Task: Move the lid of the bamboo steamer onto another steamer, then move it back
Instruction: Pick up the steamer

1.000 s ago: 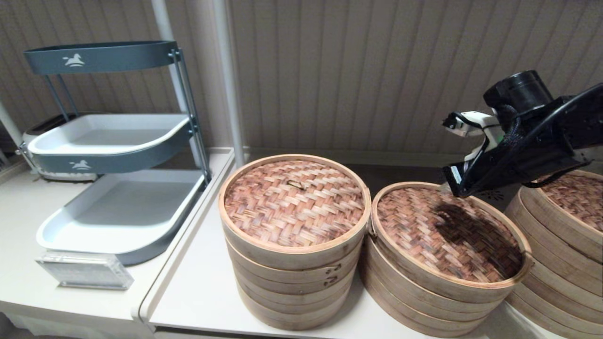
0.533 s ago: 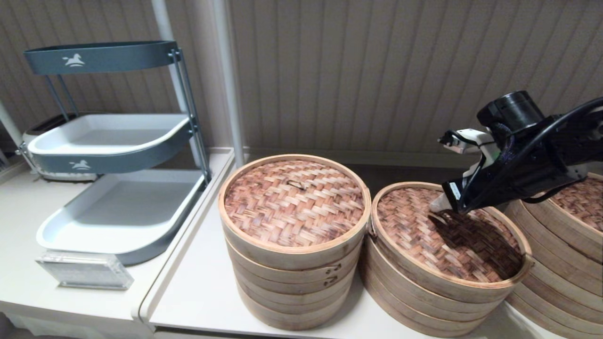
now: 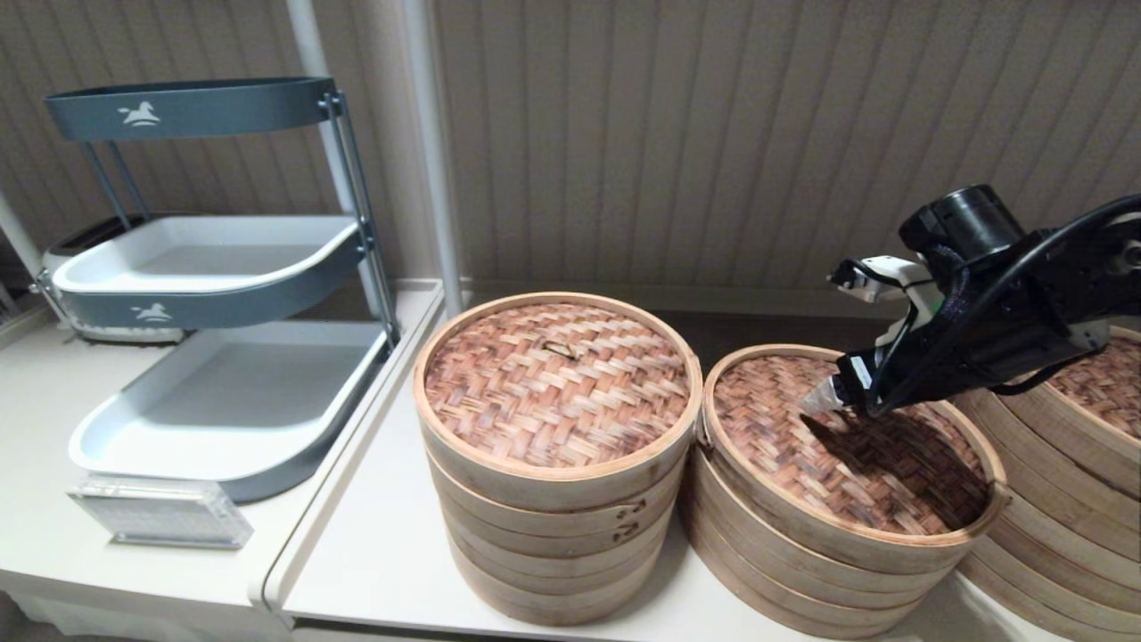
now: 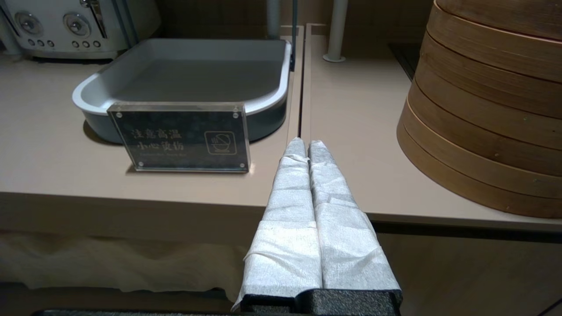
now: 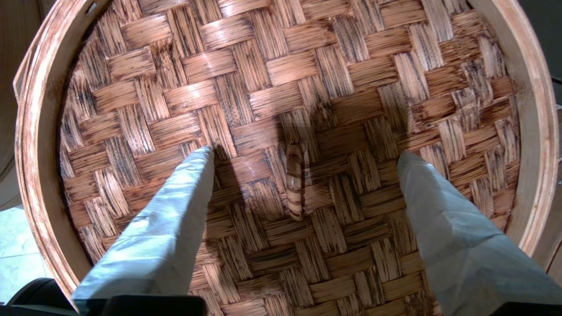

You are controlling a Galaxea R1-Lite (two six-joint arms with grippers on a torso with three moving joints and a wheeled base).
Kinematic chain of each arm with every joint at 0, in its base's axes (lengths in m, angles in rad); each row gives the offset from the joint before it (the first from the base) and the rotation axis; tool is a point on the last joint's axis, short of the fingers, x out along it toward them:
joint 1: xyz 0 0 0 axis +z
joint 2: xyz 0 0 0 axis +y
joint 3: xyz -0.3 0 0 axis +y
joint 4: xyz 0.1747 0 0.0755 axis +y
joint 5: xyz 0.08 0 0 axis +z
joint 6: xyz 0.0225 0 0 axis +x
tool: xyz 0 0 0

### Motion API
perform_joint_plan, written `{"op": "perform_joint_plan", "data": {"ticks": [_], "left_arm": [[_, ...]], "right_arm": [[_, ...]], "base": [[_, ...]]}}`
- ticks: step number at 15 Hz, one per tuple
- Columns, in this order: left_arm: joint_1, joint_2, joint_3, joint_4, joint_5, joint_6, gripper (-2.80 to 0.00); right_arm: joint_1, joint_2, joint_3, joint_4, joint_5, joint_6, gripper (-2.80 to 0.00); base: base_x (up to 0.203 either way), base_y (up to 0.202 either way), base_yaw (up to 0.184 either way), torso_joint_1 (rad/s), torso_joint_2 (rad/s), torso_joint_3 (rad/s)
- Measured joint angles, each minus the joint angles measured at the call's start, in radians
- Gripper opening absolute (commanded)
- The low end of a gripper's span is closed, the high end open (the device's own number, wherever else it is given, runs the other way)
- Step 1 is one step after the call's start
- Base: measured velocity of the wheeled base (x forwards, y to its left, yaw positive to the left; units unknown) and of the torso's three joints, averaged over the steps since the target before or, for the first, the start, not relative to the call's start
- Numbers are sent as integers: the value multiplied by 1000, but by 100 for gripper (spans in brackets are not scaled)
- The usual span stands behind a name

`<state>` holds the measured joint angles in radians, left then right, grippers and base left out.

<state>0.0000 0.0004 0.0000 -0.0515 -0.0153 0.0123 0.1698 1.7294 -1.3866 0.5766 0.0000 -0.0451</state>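
The bamboo steamer lid point(image 3: 802, 446) has a reddish-brown woven top and lies on the low wide steamer point(image 3: 784, 557) of about three rings, whose inside it hides. My right gripper point(image 3: 831, 398) hovers just over the lid's middle. In the right wrist view the right gripper point(image 5: 305, 153) is open, its white-wrapped fingers point(image 5: 175, 206) standing either side of the small loop handle point(image 5: 294, 180) on the lid point(image 5: 263, 87), apart from the handle. My left gripper point(image 4: 304, 142) is shut on nothing, parked low in front of the table edge.
A taller lidded steamer stack point(image 3: 553, 526) touches the low steamer on its left. Another lidded stack point(image 3: 1052, 508) stands close on the right. A grey tiered tray rack point(image 3: 223, 401) and an acrylic sign point(image 3: 160, 513) stand at the left, a toaster point(image 4: 79, 26) behind.
My right gripper has come down and a little to the left, to just over the lid's middle. The lid and steamers have not moved.
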Motion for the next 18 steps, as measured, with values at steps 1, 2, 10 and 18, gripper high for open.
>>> {"op": "perform_joint_plan", "data": {"ticks": [1,2,10,18], "left_arm": [[0,0,0,0,0,0,-280],[0,0,0,0,0,0,-280],[0,0,0,0,0,0,-280],[0,0,0,0,0,0,-280]], "right_arm": [[0,0,3,0,0,0,0],[1,0,5,0,0,1,0],[0,0,23,-3,1,0,0],[0,2,24,-5,0,-1,0]], "base": [[0,0,0,0,0,0],[0,0,0,0,0,0],[0,0,0,0,0,0],[0,0,0,0,0,0]]}}
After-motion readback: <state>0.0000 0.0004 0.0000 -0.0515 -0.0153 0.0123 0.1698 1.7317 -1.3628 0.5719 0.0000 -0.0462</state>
